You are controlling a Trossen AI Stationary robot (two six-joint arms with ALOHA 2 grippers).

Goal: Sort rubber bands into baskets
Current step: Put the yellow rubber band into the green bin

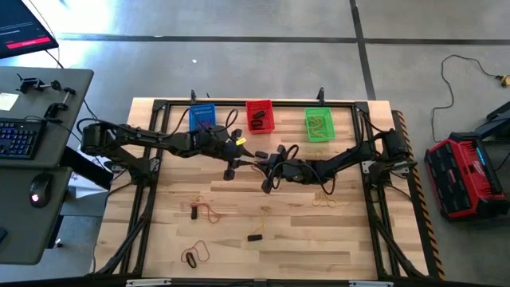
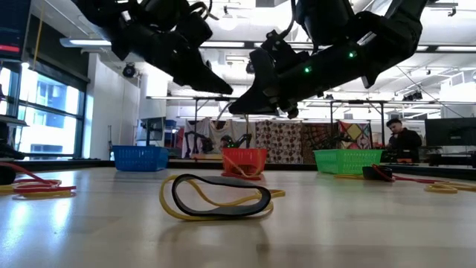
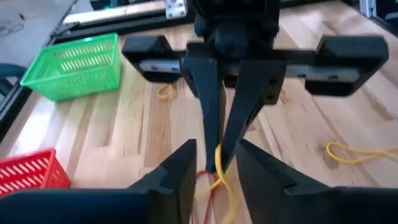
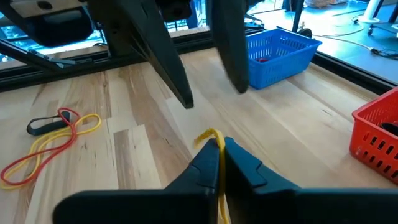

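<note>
Rubber bands lie scattered on the wooden table [image 1: 263, 255] in the high view, below three baskets: one blue basket [image 1: 202, 116], one red basket [image 1: 259, 115], one green basket [image 1: 319, 124]. Both arms meet mid-table. Low view: one black-and-yellow pair of bands [image 2: 216, 198] lies nearest. Left wrist view: the left gripper [image 3: 214, 163] stands spread around the other arm's tips. Right wrist view: the right gripper [image 4: 219, 152] is pressed together, pinching a yellow band [image 4: 211, 138].

Left fingers [image 3: 186, 171] apart, right fingers [image 4: 214, 158] pinched
</note>
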